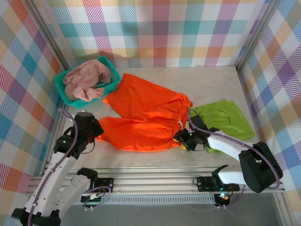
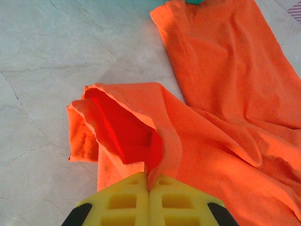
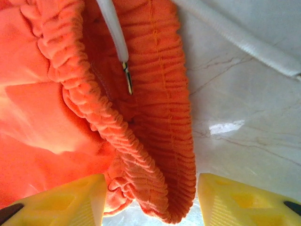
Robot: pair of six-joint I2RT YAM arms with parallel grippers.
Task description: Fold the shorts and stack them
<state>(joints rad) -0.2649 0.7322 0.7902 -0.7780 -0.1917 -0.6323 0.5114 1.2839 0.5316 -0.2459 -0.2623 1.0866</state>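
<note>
Left gripper, pads pressed together, pinches a leg opening of the orange shorts; right gripper stands spread, their gathered waistband lying between its fingers on the table.

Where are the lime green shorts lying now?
In the top view, the lime green shorts lie on the right side of the table, beside the waistband of the orange shorts.

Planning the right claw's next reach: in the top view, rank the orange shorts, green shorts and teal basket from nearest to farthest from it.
1. The orange shorts: their waistband lies between the fingers of the right claw.
2. The green shorts: just beyond, on its right.
3. The teal basket: far back-left corner.
</note>
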